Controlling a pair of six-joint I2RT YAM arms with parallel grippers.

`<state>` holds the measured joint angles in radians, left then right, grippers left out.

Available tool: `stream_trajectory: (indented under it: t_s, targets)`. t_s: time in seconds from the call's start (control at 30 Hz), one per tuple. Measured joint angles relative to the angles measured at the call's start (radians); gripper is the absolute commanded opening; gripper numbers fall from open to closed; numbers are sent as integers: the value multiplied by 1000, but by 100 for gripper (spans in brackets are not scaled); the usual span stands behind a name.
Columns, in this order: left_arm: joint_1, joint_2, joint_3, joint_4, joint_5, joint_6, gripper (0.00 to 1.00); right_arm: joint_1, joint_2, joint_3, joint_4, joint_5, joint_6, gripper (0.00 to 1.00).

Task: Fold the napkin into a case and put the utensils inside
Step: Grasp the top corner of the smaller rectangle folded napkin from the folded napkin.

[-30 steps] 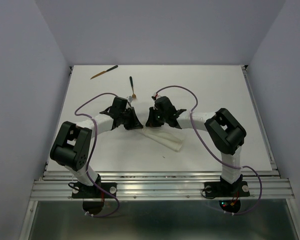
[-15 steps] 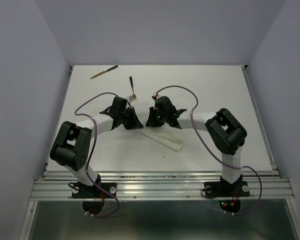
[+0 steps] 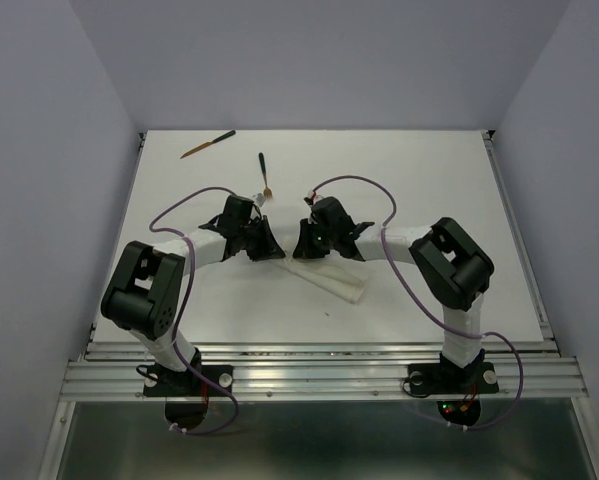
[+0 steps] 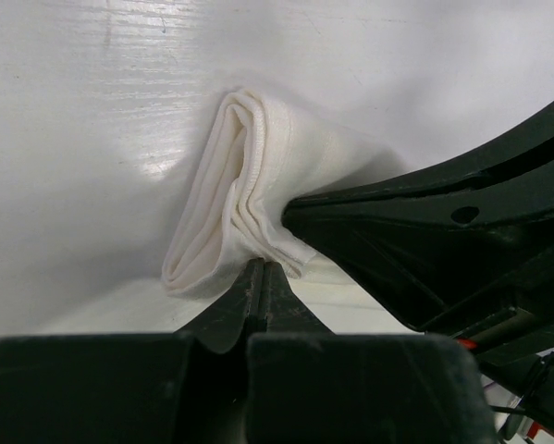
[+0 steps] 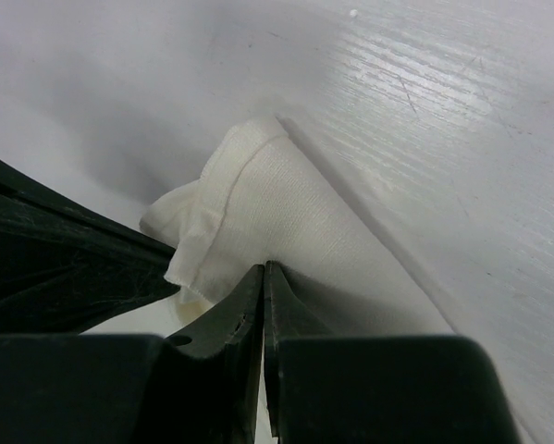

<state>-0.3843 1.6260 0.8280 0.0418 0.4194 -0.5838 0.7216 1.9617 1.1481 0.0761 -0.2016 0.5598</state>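
The napkin [image 3: 329, 280], folded into a long narrow white strip, lies slantwise on the tabletop [image 3: 429, 180] near its middle, just in front of the two arms' heads. Its far left end sits between the two grippers, and the rest runs toward the near right. The left gripper [image 3: 269, 250] and the right gripper [image 3: 301, 248] meet over that end, close beside each other. In the left wrist view the left gripper [image 4: 261, 268] has its fingers pressed together, tips against the rolled, layered end of the napkin [image 4: 249, 176]; whether a layer is caught between them cannot be told. In the right wrist view the right gripper [image 5: 264, 270] rests against the top of the napkin [image 5: 277, 213], with no cloth seen running in between its closed tips. Two utensils lie well apart from the napkin toward the far side of the tabletop: one [image 3: 207, 145] near the far left corner, the other [image 3: 264, 173] just beyond the left gripper.
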Motion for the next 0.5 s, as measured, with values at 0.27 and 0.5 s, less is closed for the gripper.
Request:
stream_trajectory:
  t_s: [0.27,0.5]
  targets:
    - [0,2,-1,6,3,0,0,0,-42,0,-21,2,-21,9]
    - [0,2,-2,6,3,0,0,0,-52,31,-24,3,-21,8]
